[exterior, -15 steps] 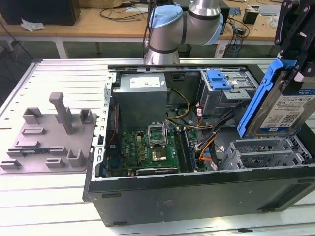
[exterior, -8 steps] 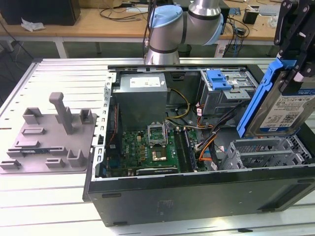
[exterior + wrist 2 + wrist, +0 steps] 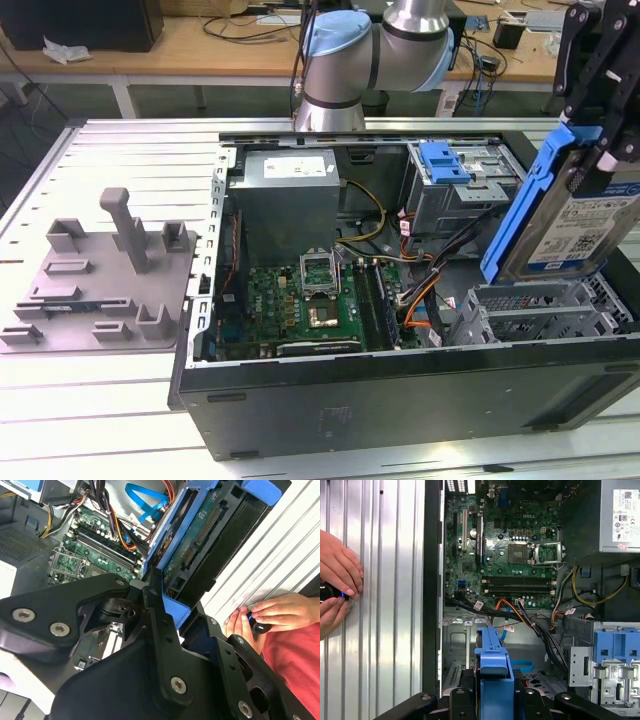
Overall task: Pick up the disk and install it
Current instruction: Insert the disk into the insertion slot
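A slatted metal table (image 3: 120, 150) fills the scene, with wooden benches and cables behind its far edge. Near the table's left edge in the exterior view lies a grey plastic fixture (image 3: 100, 280) with upright posts. In the middle of the table lies an open computer case (image 3: 400, 400), and the robot arm (image 3: 370, 60) rises behind its far wall. Inside are a green motherboard (image 3: 300, 300), a grey power-supply box (image 3: 285, 200) against the far wall, and further right a metal cage (image 3: 455, 200) with a blue latch piece (image 3: 442, 160) on top. At the case's right end the gripper (image 3: 600, 140) hangs from above with its fingers (image 3: 155, 615) clamped on the disk (image 3: 570, 220). The disk is held off the case, tilted and on edge with its label showing. It hangs just above an empty metal drive bay (image 3: 540, 310) at the near right corner. In the first wrist view a person's hands (image 3: 337, 585) rest on the table beside the case's outer wall, pinching a small dark object (image 3: 327, 592).
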Motion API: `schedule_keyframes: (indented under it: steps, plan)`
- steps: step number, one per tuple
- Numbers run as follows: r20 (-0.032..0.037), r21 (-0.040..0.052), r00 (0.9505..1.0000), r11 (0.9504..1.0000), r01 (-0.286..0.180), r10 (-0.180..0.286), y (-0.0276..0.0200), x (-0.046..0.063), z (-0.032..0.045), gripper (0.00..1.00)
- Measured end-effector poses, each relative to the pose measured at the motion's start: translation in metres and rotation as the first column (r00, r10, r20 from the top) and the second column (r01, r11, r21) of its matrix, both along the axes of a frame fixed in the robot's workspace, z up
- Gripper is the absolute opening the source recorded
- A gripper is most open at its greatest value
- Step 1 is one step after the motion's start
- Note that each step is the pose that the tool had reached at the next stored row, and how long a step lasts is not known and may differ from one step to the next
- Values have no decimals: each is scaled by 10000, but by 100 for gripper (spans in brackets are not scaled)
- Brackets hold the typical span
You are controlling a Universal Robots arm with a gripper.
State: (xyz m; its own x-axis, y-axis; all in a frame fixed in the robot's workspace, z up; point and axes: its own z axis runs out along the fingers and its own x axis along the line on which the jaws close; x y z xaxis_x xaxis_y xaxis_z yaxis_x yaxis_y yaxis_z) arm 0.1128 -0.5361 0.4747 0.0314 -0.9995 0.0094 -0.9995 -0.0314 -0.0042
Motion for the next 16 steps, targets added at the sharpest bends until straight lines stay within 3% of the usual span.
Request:
schedule_keyframes:
  steps: [16]
  plan:
    - [0, -1, 9988, 9988, 484, -484, -18, -4, -24, 37]
